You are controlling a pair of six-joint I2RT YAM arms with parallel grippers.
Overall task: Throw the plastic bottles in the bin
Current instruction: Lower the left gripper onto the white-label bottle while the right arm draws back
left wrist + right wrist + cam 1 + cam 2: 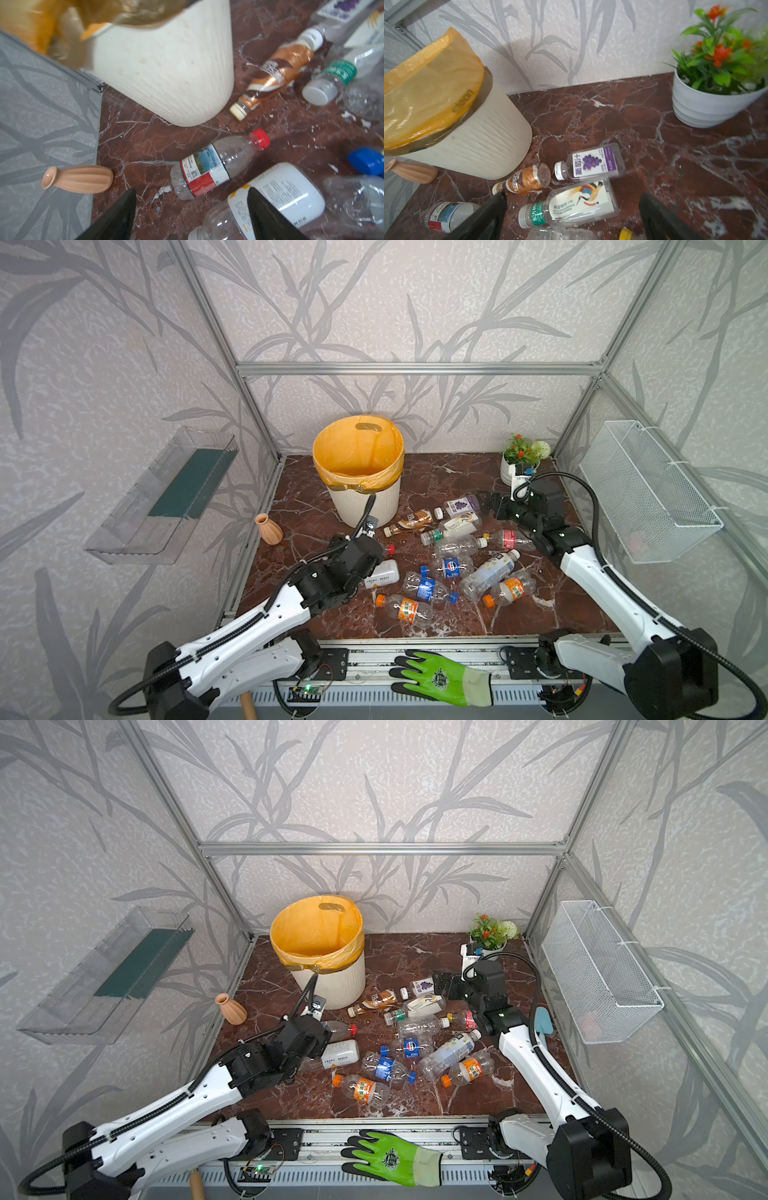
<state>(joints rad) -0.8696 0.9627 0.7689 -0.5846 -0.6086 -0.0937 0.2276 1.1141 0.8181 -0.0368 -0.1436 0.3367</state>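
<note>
On the dark marble desk (pixel 457 477), the plastic bottles (pixel 451 568) lie scattered on their sides to the right of the bin (pixel 361 502) and nearer than it — none is held. At the left edge of the pile the left claw (pixel 190 194) hangs with its fingers spread and empty. A red-capped bottle (pixel 218 164) lies just past the fingertips, and a white-labelled bottle (pixel 280 193) shows under one finger, though contact cannot be told. At the far right of the pile the right claw (pixel 573 196) stands wide open, a crane-labelled bottle (pixel 571 204) showing between its fingers — a grape-labelled bottle (pixel 591 162) lies just beyond. The bin stands upright at the far side, left of centre.
</note>
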